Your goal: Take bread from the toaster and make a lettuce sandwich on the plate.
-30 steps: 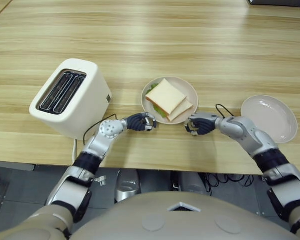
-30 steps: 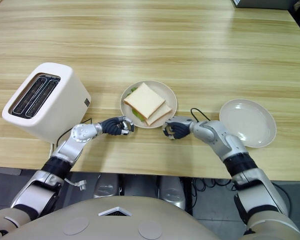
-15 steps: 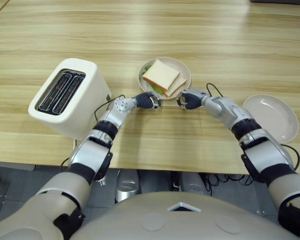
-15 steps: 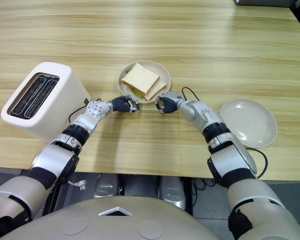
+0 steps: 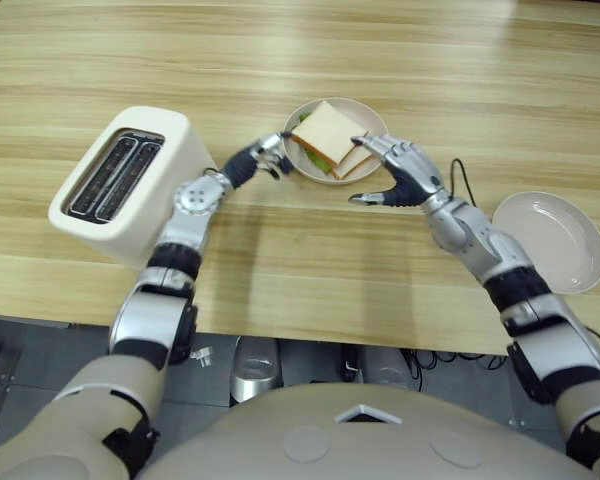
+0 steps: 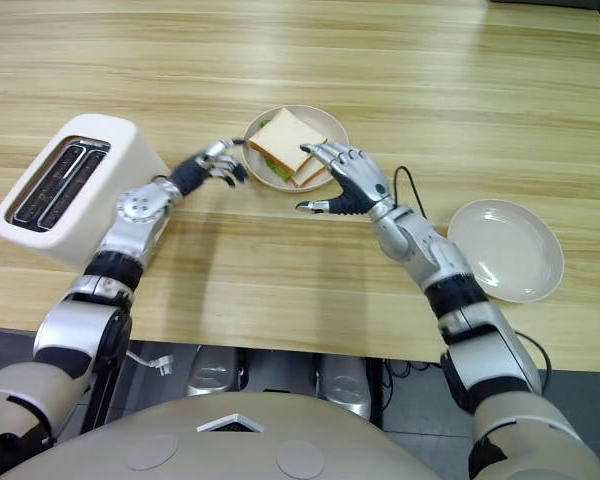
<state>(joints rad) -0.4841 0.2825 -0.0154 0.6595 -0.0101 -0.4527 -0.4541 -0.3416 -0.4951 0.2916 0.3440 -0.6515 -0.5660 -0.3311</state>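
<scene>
Since both hands pushed the plate (image 5: 370,115) farther up the surface (image 5: 300,260), the right hand (image 5: 400,170) has opened wide beside the sandwich (image 5: 325,135) on it. The left hand (image 5: 260,158) is empty at the plate's left rim. Sandwich looks done.

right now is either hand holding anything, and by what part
Nothing is held. The left hand lies open beside the left rim of the plate; the right hand is spread open beside the sandwich.
</scene>
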